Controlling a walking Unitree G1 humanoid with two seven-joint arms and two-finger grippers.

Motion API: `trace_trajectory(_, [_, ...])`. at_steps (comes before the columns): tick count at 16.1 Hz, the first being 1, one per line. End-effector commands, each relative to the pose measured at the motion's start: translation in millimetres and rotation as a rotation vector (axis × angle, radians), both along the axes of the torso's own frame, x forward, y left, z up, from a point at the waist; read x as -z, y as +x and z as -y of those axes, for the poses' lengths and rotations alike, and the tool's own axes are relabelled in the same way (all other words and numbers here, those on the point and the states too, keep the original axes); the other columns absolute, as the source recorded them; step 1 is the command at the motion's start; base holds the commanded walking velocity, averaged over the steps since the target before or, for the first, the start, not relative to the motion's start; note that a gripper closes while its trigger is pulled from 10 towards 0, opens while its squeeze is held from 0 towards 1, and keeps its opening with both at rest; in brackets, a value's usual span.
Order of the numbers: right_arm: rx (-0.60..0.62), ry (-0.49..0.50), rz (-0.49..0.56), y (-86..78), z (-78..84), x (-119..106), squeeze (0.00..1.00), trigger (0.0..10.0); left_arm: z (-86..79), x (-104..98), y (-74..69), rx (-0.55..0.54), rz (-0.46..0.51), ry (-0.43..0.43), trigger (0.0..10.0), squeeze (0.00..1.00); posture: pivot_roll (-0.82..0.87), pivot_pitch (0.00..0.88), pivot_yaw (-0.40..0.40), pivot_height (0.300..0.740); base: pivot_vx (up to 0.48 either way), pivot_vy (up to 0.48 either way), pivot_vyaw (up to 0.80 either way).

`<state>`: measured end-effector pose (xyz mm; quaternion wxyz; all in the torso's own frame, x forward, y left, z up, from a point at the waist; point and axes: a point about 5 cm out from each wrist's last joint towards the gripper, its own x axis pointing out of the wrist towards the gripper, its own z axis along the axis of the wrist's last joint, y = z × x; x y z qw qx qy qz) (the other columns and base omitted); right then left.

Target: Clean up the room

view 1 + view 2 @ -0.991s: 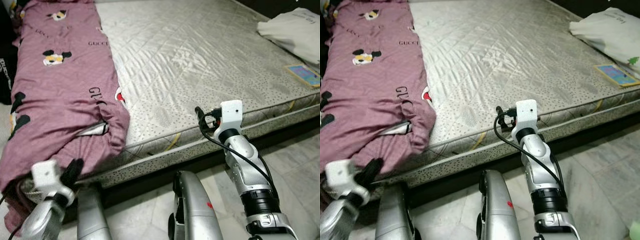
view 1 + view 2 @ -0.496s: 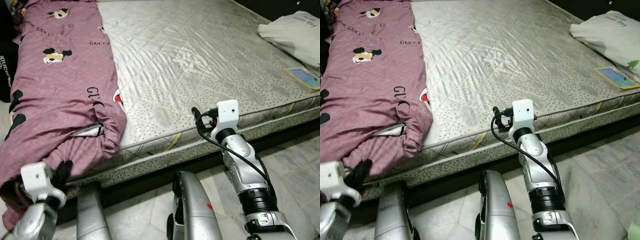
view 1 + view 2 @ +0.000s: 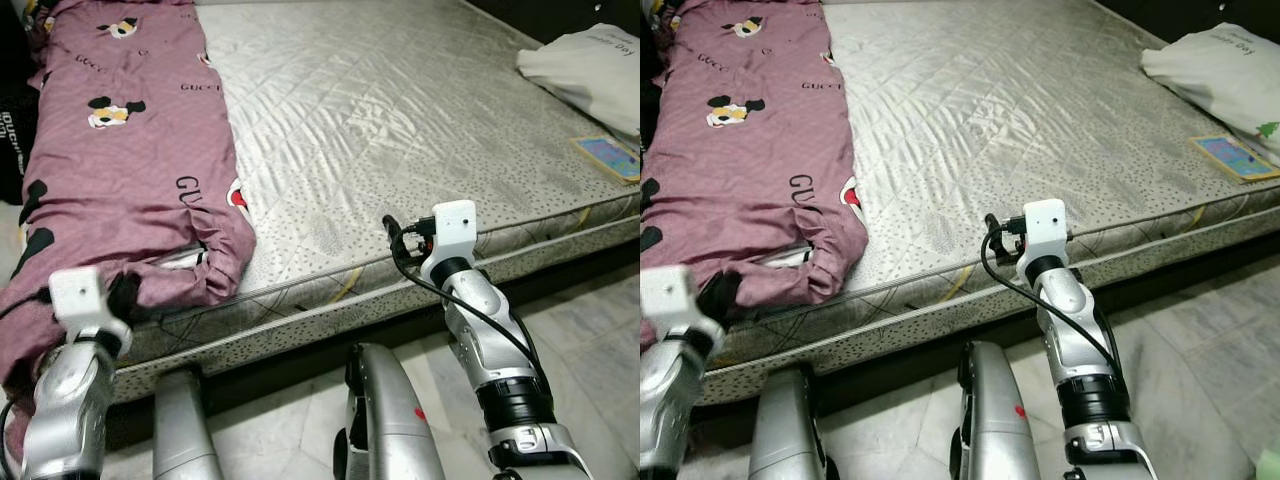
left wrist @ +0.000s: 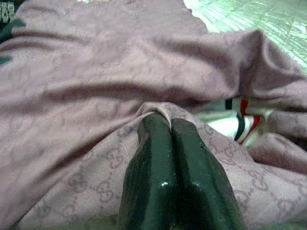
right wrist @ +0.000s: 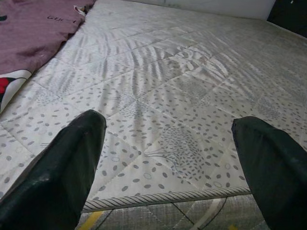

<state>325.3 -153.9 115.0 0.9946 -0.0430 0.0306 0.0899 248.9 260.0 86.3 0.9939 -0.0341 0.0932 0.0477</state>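
A purple quilt [image 3: 120, 150] printed with cartoon mice and lettering lies along the left side of the bare mattress [image 3: 400, 110]. Its near end is bunched at the front left corner. My left gripper [image 3: 122, 296] is at that corner, shut on a fold of the purple fabric [image 4: 158, 108], which is pinched between the black fingers [image 4: 153, 158]. My right gripper [image 3: 396, 238] hovers at the mattress's front edge, right of the quilt. It is open, with nothing but the dotted ticking [image 5: 168, 139] between its spread fingers [image 5: 62, 158].
A white bag [image 3: 590, 65] and a colourful booklet [image 3: 608, 155] lie at the mattress's right edge. Pale tiled floor [image 3: 590, 330] runs in front of the bed. Something dark [image 3: 10, 140] stands left of the quilt.
My left gripper has risen slightly and moved toward the bed; the near end of the quilt still hangs over the corner. The right arm has barely moved.
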Motion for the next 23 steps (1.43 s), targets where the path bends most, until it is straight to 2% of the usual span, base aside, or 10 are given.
trace_trajectory(1, [0.009,0.000,0.020,0.9,3.1,-5,0.00,10.0,2.9,5,0.6,0.028,-0.041,0.007,10.0,0.00,-0.11,0.000,-0.080,0.504,0.000,0.000,0.00])
trace_trajectory(2, [0.011,-0.001,0.020,1.0,3.9,-5,0.00,10.0,5.1,8,0.0,0.040,-0.059,0.000,10.0,0.00,-0.11,0.000,-0.076,0.504,0.000,0.000,0.00])
trace_trajectory(3, [0.015,-0.002,0.021,1.7,4.6,-5,0.00,10.0,11.2,20,-7.6,0.075,-0.147,-0.003,10.0,1.00,-0.11,0.000,-0.077,0.504,0.000,0.000,0.00])
trace_trajectory(6, [0.014,0.000,0.022,1.7,3.8,-5,0.00,10.0,10.6,24,-12.7,0.072,-0.169,-0.004,10.0,1.00,-0.11,0.000,-0.076,0.504,0.000,0.000,0.00])
trace_trajectory(12, [0.015,-0.004,0.020,0.9,5.3,-5,0.00,10.0,14.1,8,-30.3,0.185,-0.187,0.168,10.0,1.00,-0.11,0.000,-0.073,0.504,0.000,0.000,0.00])
trace_trajectory(15, [0.022,-0.003,0.015,0.2,6.8,-3,0.00,10.0,12.1,-2,-38.6,0.118,-0.050,0.240,10.0,1.00,-0.10,0.000,-0.070,0.504,0.000,0.000,0.00])
trace_trajectory(16, [0.017,-0.001,0.011,-0.6,4.4,-1,0.00,10.0,9.1,-6,-36.4,0.058,-0.016,0.258,10.0,1.00,-0.10,0.000,-0.070,0.504,0.000,0.000,0.00])
trace_trajectory(17, [0.007,0.003,0.011,-1.0,0.5,-1,0.00,10.0,5.3,-9,-27.9,-0.022,-0.005,0.201,10.0,1.00,-0.10,0.000,-0.070,0.504,0.000,0.000,0.00])
trace_trajectory(19, [0.006,0.003,0.013,-1.5,0.7,-2,0.00,10.0,0.6,-9,-14.3,-0.062,-0.018,0.155,10.0,1.00,-0.10,0.000,-0.082,0.504,0.000,0.000,0.00])
trace_trajectory(23, [0.027,-0.011,0.012,-6.9,9.9,-3,0.00,10.0,-1.5,-6,27.7,-0.038,-0.047,0.101,10.0,1.00,-0.15,0.010,-0.071,0.504,0.000,0.000,0.00])
